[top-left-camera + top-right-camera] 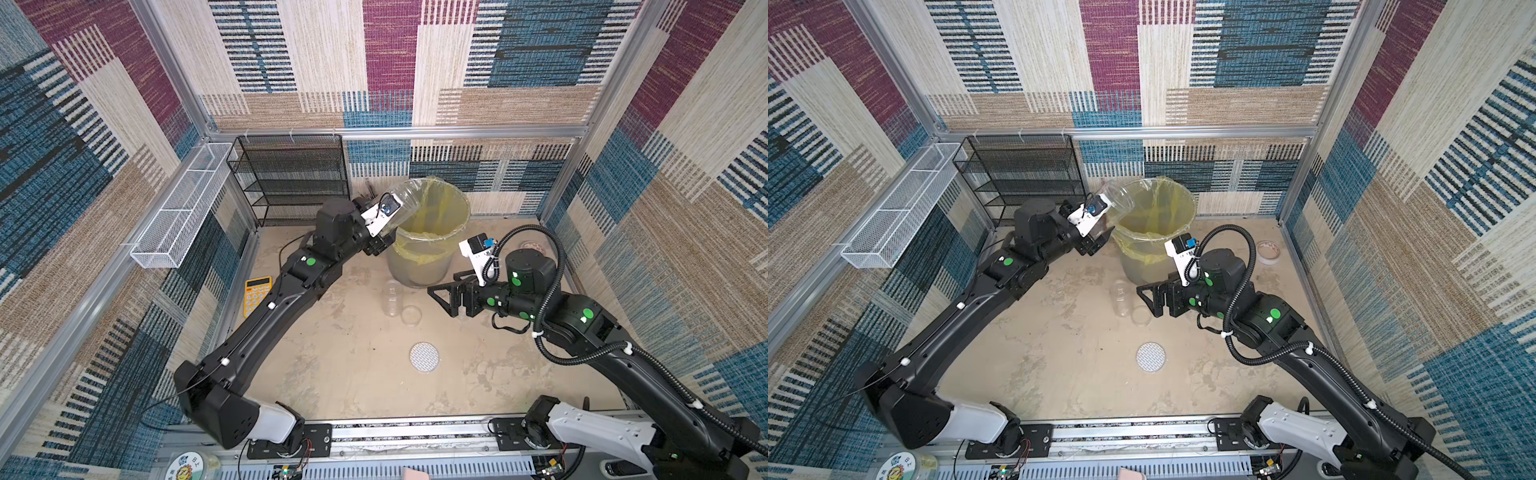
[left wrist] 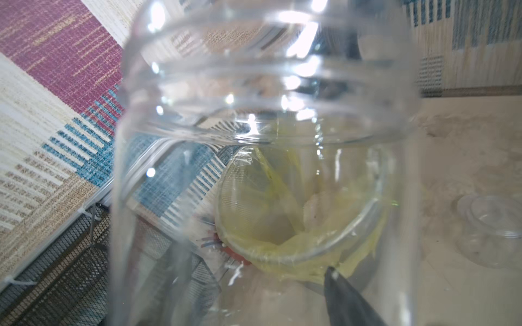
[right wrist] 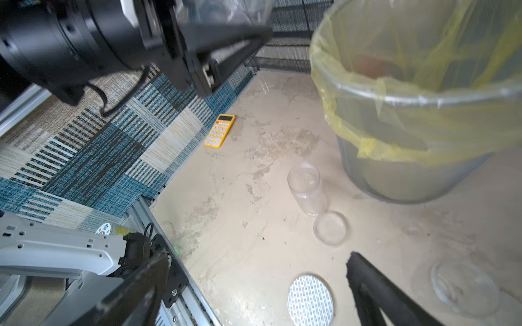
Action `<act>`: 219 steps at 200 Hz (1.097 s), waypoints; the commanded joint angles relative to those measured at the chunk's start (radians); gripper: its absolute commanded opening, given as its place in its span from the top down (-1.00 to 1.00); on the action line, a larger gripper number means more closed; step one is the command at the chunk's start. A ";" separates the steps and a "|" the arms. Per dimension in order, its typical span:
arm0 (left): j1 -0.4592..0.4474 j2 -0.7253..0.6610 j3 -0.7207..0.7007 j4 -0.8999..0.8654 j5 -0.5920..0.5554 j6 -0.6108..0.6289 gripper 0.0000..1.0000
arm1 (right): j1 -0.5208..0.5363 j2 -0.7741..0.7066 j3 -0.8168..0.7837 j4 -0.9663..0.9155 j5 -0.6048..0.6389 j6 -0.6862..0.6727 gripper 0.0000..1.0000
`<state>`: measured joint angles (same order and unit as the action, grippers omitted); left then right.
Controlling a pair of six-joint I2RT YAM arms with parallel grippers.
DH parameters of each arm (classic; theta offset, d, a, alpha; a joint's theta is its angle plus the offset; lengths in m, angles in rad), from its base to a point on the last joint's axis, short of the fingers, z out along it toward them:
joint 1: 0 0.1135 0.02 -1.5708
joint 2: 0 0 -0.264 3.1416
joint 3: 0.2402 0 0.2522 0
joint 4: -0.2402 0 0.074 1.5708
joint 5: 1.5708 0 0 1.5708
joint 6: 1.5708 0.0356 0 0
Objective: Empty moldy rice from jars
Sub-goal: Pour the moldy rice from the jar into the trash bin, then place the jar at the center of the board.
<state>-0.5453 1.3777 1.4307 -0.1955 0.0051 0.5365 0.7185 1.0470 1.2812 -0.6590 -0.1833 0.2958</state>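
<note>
My left gripper (image 1: 385,233) is shut on a large clear jar (image 1: 409,198), tipped mouth-down over the rim of the bin with the yellow bag (image 1: 446,249). In the left wrist view the jar (image 2: 262,118) fills the frame with one dark finger (image 2: 344,299) against its wall, and no rice shows inside it. A pale lump (image 2: 316,206) lies down in the bag. My right gripper (image 1: 441,296) hangs open and empty beside the bin. On the table stand a slim clear jar (image 3: 308,189), a low clear jar (image 3: 330,228), and the white grid-patterned lid (image 3: 310,300).
Another clear round piece (image 3: 466,288) lies near my right gripper. A yellow calculator (image 1: 257,295) lies under my left arm. A black mesh rack (image 1: 291,178) and a white wire basket (image 1: 183,208) stand at the back left. A tape roll (image 1: 1268,251) sits at the right wall.
</note>
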 commanded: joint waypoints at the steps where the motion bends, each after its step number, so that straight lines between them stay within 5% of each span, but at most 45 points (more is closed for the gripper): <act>1: -0.002 -0.096 -0.118 0.091 0.013 -0.158 0.22 | -0.001 0.046 0.083 -0.029 0.008 -0.093 -0.99; 86: -0.008 -0.320 -0.488 0.129 0.060 -0.290 0.21 | -0.001 0.219 0.286 -0.081 -0.136 -0.322 -0.91; 219: -0.107 -0.370 -0.642 0.174 0.031 -0.334 0.24 | 0.000 0.378 0.374 -0.108 -0.333 -0.478 -0.65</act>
<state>-0.6487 1.0195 0.7967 -0.0795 0.0502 0.2298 0.7185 1.4166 1.6398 -0.7624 -0.4648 -0.1585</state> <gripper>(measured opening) 0.835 0.834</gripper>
